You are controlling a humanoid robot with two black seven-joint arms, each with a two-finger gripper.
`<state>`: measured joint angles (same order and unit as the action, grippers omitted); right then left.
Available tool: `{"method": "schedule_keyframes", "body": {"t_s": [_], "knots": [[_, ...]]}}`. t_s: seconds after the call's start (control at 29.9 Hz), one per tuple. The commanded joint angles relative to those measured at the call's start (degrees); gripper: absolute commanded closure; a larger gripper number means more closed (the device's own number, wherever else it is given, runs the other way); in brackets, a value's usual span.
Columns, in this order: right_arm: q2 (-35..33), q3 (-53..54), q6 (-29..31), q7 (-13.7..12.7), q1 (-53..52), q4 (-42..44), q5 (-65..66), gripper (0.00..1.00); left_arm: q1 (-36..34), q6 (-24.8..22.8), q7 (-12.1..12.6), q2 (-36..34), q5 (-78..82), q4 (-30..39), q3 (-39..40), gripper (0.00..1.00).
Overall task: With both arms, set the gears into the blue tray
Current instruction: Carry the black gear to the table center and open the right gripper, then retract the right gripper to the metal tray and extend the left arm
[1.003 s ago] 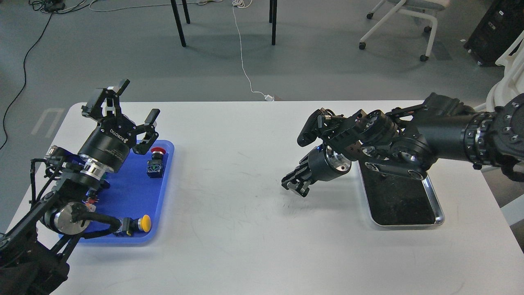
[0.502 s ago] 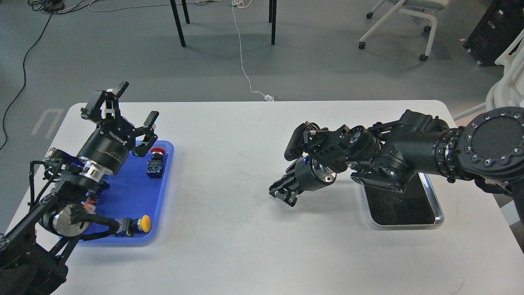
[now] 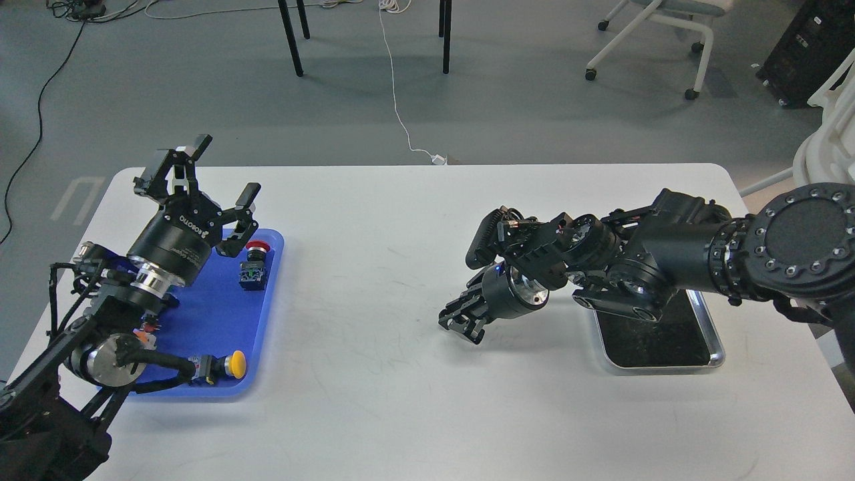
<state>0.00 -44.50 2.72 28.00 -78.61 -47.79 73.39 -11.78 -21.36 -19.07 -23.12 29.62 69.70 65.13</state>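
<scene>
The blue tray (image 3: 214, 314) lies at the table's left end. My left gripper (image 3: 215, 168) hangs above its far edge, tilted up and back, with its fingers spread wide and nothing between them. My right gripper (image 3: 459, 325) hovers low over the white table near the middle, pointing left and down, well left of the silver tray. Its dark fingers are about half open, and I cannot see whether anything is pinched between them. No gears show in this view.
On the blue tray stand a red-capped push-button switch (image 3: 257, 248) and a yellow-capped one (image 3: 234, 365). A silver metal tray (image 3: 719, 354) with a dark bottom lies at the right, partly under my right arm. Chair legs and cables lie on the floor beyond the table.
My right arm has swung left and down, carrying its gripper away from the silver tray toward the table's middle. The left arm has hardly moved.
</scene>
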Motion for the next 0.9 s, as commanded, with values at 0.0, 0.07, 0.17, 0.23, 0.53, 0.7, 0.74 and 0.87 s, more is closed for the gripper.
{"method": "schedule_keyframes", "body": {"t_s": [0.0, 0.07, 0.17, 0.23, 0.53, 0.7, 0.74, 0.87], "knots": [[0.0, 0.37, -0.09, 0.0, -0.76, -0.38, -1.06, 0.3, 0.0, 0.0, 0.0, -0.08, 0.09, 0.0, -0.09, 0.02], [0.0, 0.46, -0.09, 0.0, -1.37, -0.81, -2.54, 0.18, 0.0, 0.0, 0.0, -0.08, 0.09, 0.0, -0.26, 0.02], [-0.87, 2.12, 0.09, 0.0, -3.48, -3.36, -5.53, 0.05, 0.0, 0.0, 0.0, -0.17, 0.09, 0.0, -0.53, 0.02], [-4.91, 3.97, 0.35, 0.0, -4.8, -5.29, -7.55, 0.03, 0.0, 0.0, 0.0, -0.52, 0.09, 0.0, -0.61, 0.02], [-28.46, 19.16, 0.62, 0.0, 0.01, -16.62, -24.66, 0.03, -0.26, -1.14, -3.07, -2.28, 2.71, 0.0, -0.88, 0.02], [-36.64, 34.0, 0.62, 0.0, 14.07, -20.76, -41.2, 0.03, -0.79, -2.45, -6.41, -2.28, 9.12, 0.0, -2.63, 0.02], [-38.05, 37.78, 0.7, 0.0, 17.49, -21.38, -44.36, 0.03, -1.05, -3.15, -7.11, -2.37, 10.79, 0.08, -3.16, 0.02], [-40.52, 51.58, 1.32, 0.0, 30.85, -22.52, -54.21, 0.03, -3.77, -4.74, -8.93, -2.28, 20.62, 1.14, -5.09, 0.02]]}}
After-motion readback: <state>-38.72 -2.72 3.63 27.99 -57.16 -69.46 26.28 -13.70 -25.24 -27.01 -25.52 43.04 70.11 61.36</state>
